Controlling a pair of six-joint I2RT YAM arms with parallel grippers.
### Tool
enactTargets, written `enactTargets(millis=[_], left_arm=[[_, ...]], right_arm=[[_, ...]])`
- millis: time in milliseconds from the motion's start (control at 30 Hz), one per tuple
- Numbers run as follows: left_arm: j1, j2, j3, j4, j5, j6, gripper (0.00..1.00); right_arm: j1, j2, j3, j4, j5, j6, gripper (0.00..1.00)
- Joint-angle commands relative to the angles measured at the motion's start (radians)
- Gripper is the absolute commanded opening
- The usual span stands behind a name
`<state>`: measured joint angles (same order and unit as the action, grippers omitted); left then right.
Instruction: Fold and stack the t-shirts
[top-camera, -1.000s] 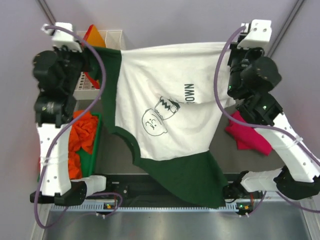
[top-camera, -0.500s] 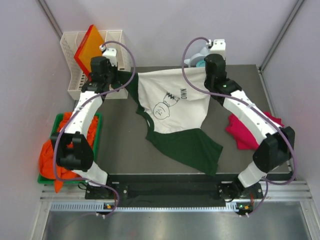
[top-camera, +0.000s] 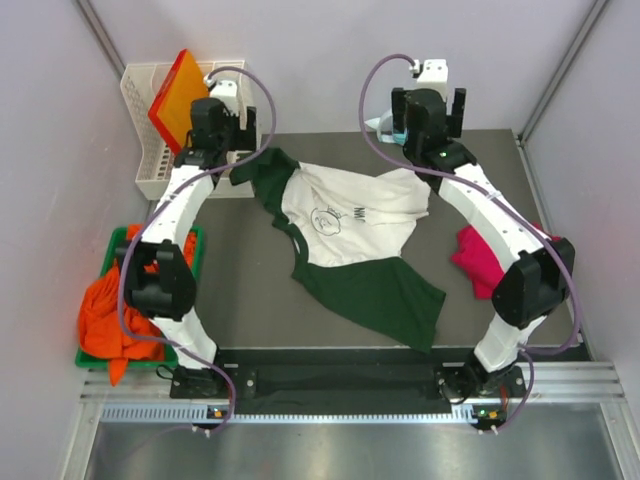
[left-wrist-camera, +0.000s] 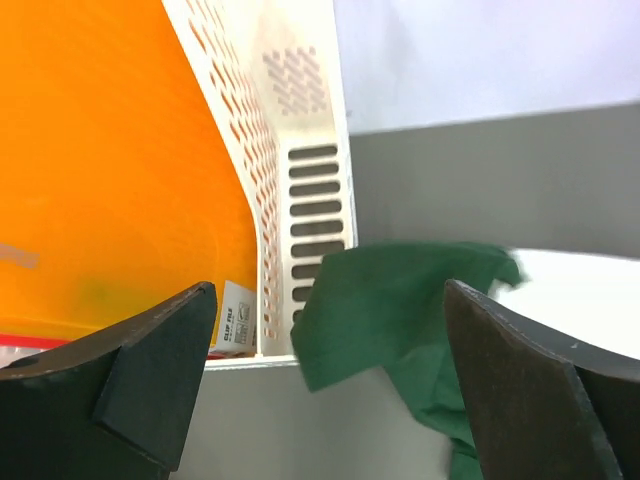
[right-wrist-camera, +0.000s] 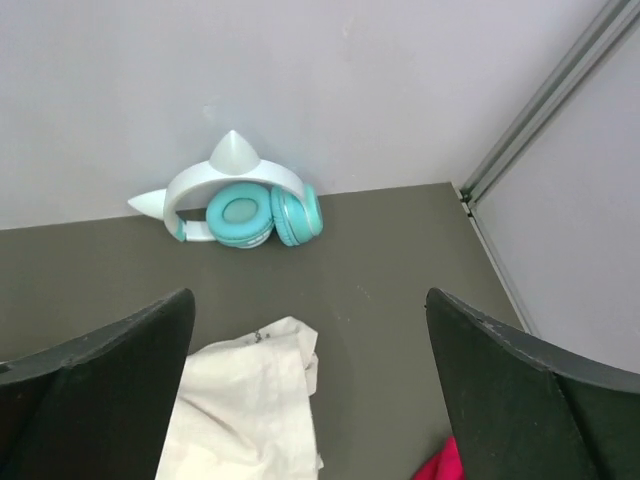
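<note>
The green-and-white shirt (top-camera: 345, 235) lies rumpled in the middle of the surface (top-camera: 250, 310), its green sleeve (left-wrist-camera: 400, 290) just beside the basket (top-camera: 140, 110) at far left. Your left tool (left-wrist-camera: 327, 300) and right tool (right-wrist-camera: 310, 300) are both spread, holding nothing. Fold now and you risk trapping those wrinkles.

A white t-shirt (top-camera: 350, 225) with dark green sleeves and back lies spread but rumpled at centre, print up, green hem trailing toward five o'clock. A magenta t-shirt (top-camera: 482, 262) lies bunched at three o'clock. Orange t-shirts (top-camera: 100, 315) are heaped at eight o'clock.
</note>
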<state>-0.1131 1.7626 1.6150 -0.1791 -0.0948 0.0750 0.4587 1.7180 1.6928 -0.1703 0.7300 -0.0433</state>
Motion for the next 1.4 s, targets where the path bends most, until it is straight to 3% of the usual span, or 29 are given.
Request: enactTargets(millis=[0, 33, 100, 233, 400, 633, 1000, 1167, 1367], left_arm=[[-0.008, -0.15, 0.052, -0.022, 0.061, -0.056, 0.99], [-0.014, -0.173, 0.043, -0.04, 0.154, -0.069, 0.99], [-0.046, -0.247, -0.013, -0.098, 0.196, -0.066, 0.99], [-0.228, -0.344, -0.153, -0.218, 0.167, -0.018, 0.98], [-0.267, -0.396, -0.245, -0.296, 0.265, -0.07, 0.93], [-0.417, -0.379, -0.358, -0.352, 0.253, -0.052, 0.96], [-0.612, -0.207, -0.472, -0.297, 0.265, -0.021, 0.94], [-0.629, -0.12, -0.507, -0.195, 0.222, -0.037, 0.94], [-0.629, -0.022, -0.449, -0.139, 0.156, -0.073, 0.93]], right_arm=[[-0.015, -0.095, 0.028, -0.011, -0.009, 0.019, 0.98], [-0.009, -0.113, 0.001, -0.014, -0.012, 0.022, 0.98], [-0.003, -0.176, -0.039, -0.029, -0.027, 0.034, 0.98], [0.029, -0.29, -0.23, -0.112, -0.06, 0.123, 0.95], [0.1, -0.447, -0.49, -0.146, -0.067, 0.206, 0.81], [0.193, -0.583, -0.728, -0.254, -0.081, 0.396, 0.79], [0.27, -0.623, -0.731, -0.343, -0.008, 0.517, 0.79], [0.293, -0.632, -0.726, -0.38, 0.019, 0.549, 0.79], [0.307, -0.646, -0.743, -0.409, 0.042, 0.589, 0.78]])
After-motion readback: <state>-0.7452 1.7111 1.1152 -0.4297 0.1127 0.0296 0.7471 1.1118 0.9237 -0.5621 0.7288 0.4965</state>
